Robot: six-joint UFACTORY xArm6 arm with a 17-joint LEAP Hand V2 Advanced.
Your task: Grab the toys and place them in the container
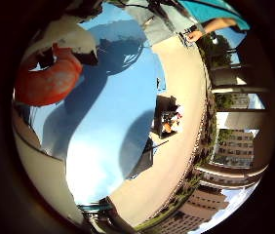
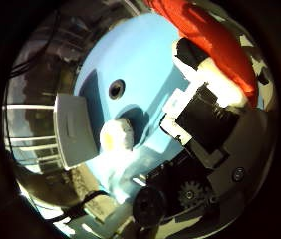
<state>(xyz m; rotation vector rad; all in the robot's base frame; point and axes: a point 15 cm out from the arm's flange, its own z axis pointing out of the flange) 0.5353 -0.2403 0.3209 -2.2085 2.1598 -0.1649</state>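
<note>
My right hand (image 2: pixel 215 110) is above a light blue table (image 1: pixel 113 117). Its white and black fingers (image 2: pixel 195 52) are curled round an orange-red toy (image 2: pixel 215 40), which is close to the palm. The toy also shows in the little finger side palm view (image 1: pixel 48 78), with a white finger (image 1: pixel 71 39) over it. In the thumb side palm view a white rectangular container (image 2: pixel 76 129) stands on the table near its edge. A pale round toy (image 2: pixel 116 134) lies on the table right beside the container.
A small dark round hole (image 2: pixel 116 88) is in the table top. The arm's shadow (image 1: pixel 79 107) falls across the table. Sandy ground (image 1: pixel 181 146) surrounds the table, with dark things (image 1: pixel 169 117) beside its edge and buildings (image 1: pixel 237 146) beyond.
</note>
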